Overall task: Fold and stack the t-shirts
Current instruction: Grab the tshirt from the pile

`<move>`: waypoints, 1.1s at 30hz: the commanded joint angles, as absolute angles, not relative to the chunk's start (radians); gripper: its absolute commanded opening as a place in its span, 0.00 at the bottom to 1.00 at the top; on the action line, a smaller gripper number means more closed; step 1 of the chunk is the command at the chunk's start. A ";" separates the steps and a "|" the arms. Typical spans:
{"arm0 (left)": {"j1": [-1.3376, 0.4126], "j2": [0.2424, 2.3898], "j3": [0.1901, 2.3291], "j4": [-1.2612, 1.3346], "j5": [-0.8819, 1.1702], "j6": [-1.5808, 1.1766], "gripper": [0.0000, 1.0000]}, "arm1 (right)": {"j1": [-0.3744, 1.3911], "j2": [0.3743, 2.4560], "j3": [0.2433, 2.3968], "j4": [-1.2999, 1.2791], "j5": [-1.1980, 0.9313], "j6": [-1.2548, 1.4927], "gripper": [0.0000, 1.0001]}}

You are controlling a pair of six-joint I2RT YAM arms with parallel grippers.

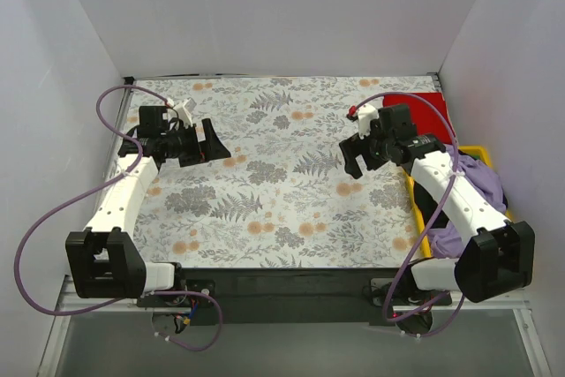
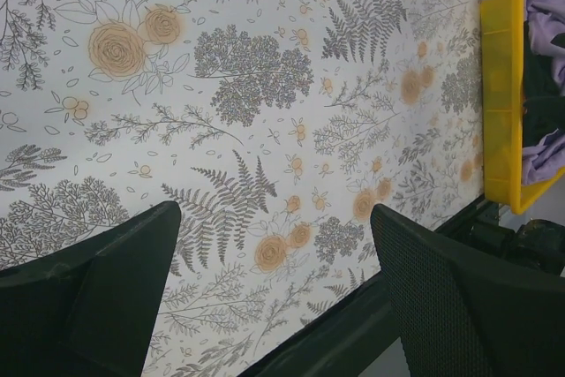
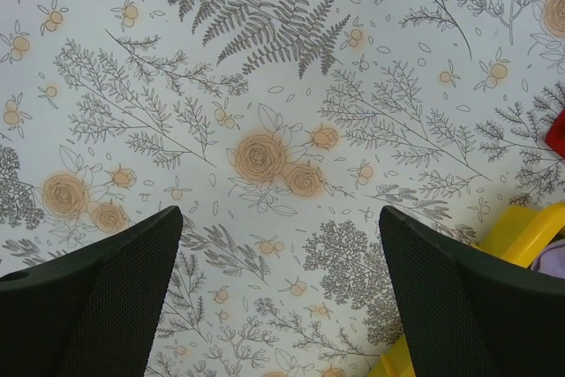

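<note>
since nothing is gripped and one shirt lies unfolded, the job looks half done at best. at the left, the left tool (image 1: 214, 142) hovers above the grey-and-orange floral cloth (image 1: 274, 200) that covers the worktop (image 1: 282, 275), its two dark fingers spread wide with only printed ferns and roses between them in the left wrist view. across the middle of the cloth, the right tool (image 1: 355, 163) hangs the same way, jaws apart and pinching nothing, pointing down at the print. further right, in the far right corner, the red t-shirt (image 1: 430, 103) lies flat with straight edges; i judge it already folded, though the right arm (image 1: 450, 196) hides part of it. at the right edge stands the yellow tray (image 1: 477, 151), and in it the lavender t-shirt (image 1: 484, 181) sits in a crumpled heap, some of it seeming to hang over the near side, plainly unfolded. what remains, as i read it, is to lift the lavender shirt out, spread it on the cloth, fold it, and set it with the red one as a stack; neither tool touches either shirt. no brand, label or readable writing shows on the shirts, the tray, the cloth or the robot; small red marks near the wrists are too small to make out.
</note>
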State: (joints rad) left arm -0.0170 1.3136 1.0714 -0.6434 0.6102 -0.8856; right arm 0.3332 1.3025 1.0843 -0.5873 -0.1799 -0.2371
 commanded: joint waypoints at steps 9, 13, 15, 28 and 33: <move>-0.014 1.292 1.166 -0.667 0.581 -0.885 0.89 | 0.296 1.325 1.350 -0.664 0.138 -0.400 0.99; -0.014 1.307 1.219 -0.701 0.620 -0.819 0.89 | 0.069 1.367 1.502 -0.839 0.042 -0.419 0.98; -0.014 1.315 1.255 -0.726 0.633 -0.801 0.89 | -0.050 1.370 1.525 -0.865 0.020 -0.474 0.98; -0.014 1.420 1.367 -0.813 0.756 -0.765 0.89 | -0.459 1.425 1.335 -0.897 -0.107 -0.706 0.98; -0.014 1.420 1.370 -0.810 0.747 -0.765 0.89 | -0.532 1.480 1.304 -0.890 -0.156 -0.730 0.98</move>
State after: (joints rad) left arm -0.0170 1.4380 1.3296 -0.7929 0.7223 -0.7807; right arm -0.5018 1.4651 1.3128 -0.8867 -0.0937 -0.6868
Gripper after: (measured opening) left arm 0.886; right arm 0.984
